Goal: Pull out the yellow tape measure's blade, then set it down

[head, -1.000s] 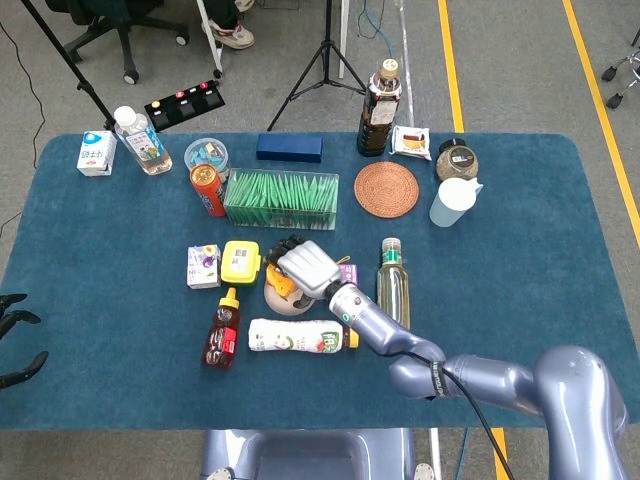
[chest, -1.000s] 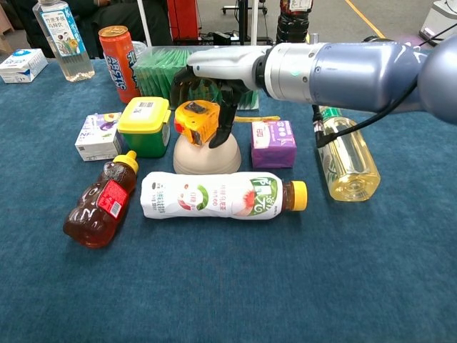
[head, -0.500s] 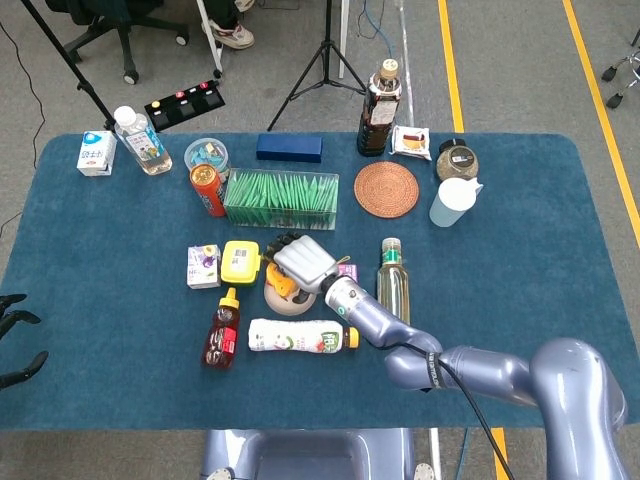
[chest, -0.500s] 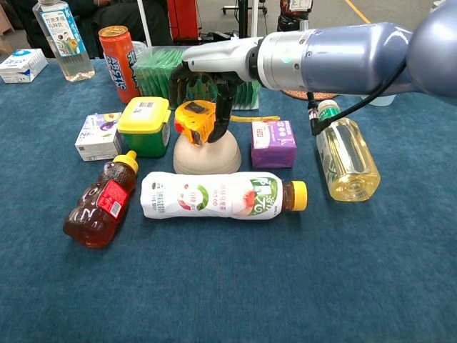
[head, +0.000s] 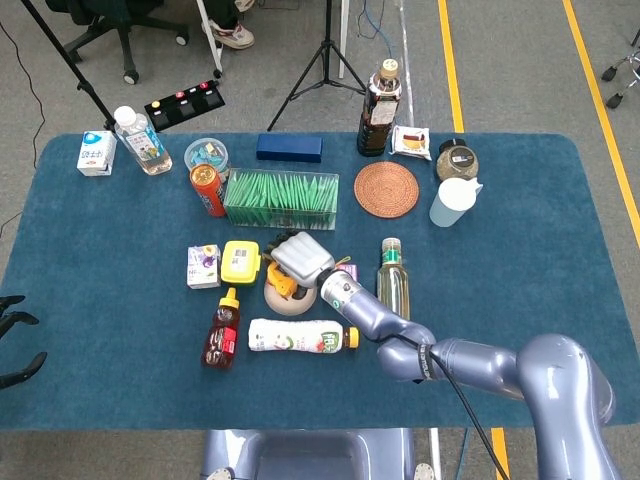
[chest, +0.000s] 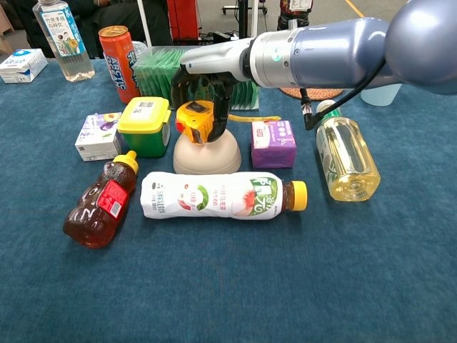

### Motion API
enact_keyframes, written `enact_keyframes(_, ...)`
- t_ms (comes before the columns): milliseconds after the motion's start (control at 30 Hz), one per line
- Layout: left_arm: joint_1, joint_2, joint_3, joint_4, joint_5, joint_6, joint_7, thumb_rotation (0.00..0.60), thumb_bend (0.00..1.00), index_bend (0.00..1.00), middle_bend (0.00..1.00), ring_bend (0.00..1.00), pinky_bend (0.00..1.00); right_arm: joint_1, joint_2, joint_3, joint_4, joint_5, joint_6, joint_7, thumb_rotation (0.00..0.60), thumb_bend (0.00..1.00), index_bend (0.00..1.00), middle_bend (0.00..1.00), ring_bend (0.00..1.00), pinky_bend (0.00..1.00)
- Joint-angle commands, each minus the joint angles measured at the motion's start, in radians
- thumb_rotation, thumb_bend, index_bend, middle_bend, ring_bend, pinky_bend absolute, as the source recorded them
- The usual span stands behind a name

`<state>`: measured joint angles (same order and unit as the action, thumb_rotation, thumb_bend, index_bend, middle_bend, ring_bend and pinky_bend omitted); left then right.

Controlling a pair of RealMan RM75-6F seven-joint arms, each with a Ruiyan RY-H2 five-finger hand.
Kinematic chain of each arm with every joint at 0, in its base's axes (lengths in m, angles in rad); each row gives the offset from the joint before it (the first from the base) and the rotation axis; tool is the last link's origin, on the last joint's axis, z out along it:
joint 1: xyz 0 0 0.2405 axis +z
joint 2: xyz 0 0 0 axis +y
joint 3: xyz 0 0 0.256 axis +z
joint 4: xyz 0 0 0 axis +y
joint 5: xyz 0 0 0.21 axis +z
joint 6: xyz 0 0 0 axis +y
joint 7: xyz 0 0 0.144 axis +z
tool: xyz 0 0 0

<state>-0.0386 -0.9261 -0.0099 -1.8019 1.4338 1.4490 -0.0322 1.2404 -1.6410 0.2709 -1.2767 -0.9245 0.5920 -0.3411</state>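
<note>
Clear rectangular box (head: 281,195) holds upright green packets. The yellow tape measure (chest: 197,120), orange-trimmed, sits atop the beige upturned bowl (chest: 207,153), a thin yellow blade (chest: 254,118) showing toward the purple carton (chest: 273,143). My right hand (chest: 207,77) hovers over it, dark fingers (chest: 223,114) curled beside its case; whether they grip, I cannot tell. My left hand (head: 18,340) lies well apart from the bowl, above the table's (head: 100,380) left end.

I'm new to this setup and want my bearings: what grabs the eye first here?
The big silver-blue right hand reaches over mid-table, fingers curled about the yellow tape measure, which sits atop an upturned beige bowl. A short strip of yellow blade sticks out behind the purple box. In front lies a white drink bottle on its side.
</note>
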Motion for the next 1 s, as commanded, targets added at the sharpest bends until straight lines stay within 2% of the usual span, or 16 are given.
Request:
enact_keyframes(33, -0.001, -0.001, 0.0, 0.002, -0.001, -0.002, -0.001, 0.6, 0.24, 0.35, 0.19, 0.12, 0.22, 0.007, -0.001, -0.006, 0.009, 0.01, -0.005, -0.002, 0.598, 0.05, 0.33, 0.27, 0.21, 0.16)
enact_keyframes(200, -0.004, -0.005, -0.002, 0.006, -0.004, -0.009, -0.002, 0.6, 0.24, 0.35, 0.19, 0.12, 0.22, 0.017, -0.004, -0.014, 0.016, 0.028, -0.004, -0.004, 0.6, 0.05, 0.35, 0.29, 0.23, 0.19)
enact_keyframes(300, -0.006, -0.006, -0.003, 0.008, -0.004, -0.012, -0.003, 0.6, 0.24, 0.35, 0.19, 0.12, 0.22, 0.023, -0.008, -0.018, 0.018, 0.036, 0.002, -0.006, 0.6, 0.06, 0.4, 0.33, 0.29, 0.23)
enact_keyframes(500, -0.005, -0.005, -0.003, 0.012, -0.004, -0.011, -0.006, 0.6, 0.24, 0.35, 0.19, 0.12, 0.22, 0.027, -0.023, -0.019, 0.025, 0.046, 0.027, -0.006, 0.6, 0.08, 0.54, 0.45, 0.45, 0.38)
enact_keyframes(700, -0.006, -0.005, -0.002, 0.015, -0.001, -0.014, -0.008, 0.6, 0.24, 0.35, 0.19, 0.12, 0.22, 0.024, -0.03, -0.012, 0.022, 0.05, 0.057, -0.001, 0.6, 0.1, 0.65, 0.57, 0.56, 0.53)
enact_keyframes(867, -0.017, 0.0, -0.006, 0.009, 0.014, -0.018, 0.0, 0.6, 0.24, 0.35, 0.19, 0.12, 0.22, 0.01, -0.009, -0.008, -0.018, 0.071, 0.081, 0.002, 0.6, 0.12, 0.68, 0.58, 0.61, 0.6)
enact_keyframes(1000, -0.033, 0.009, -0.013, -0.003, 0.029, -0.026, 0.018, 0.6, 0.24, 0.35, 0.19, 0.12, 0.22, -0.006, 0.02, -0.005, -0.075, 0.098, 0.118, -0.008, 0.6, 0.13, 0.68, 0.59, 0.62, 0.62)
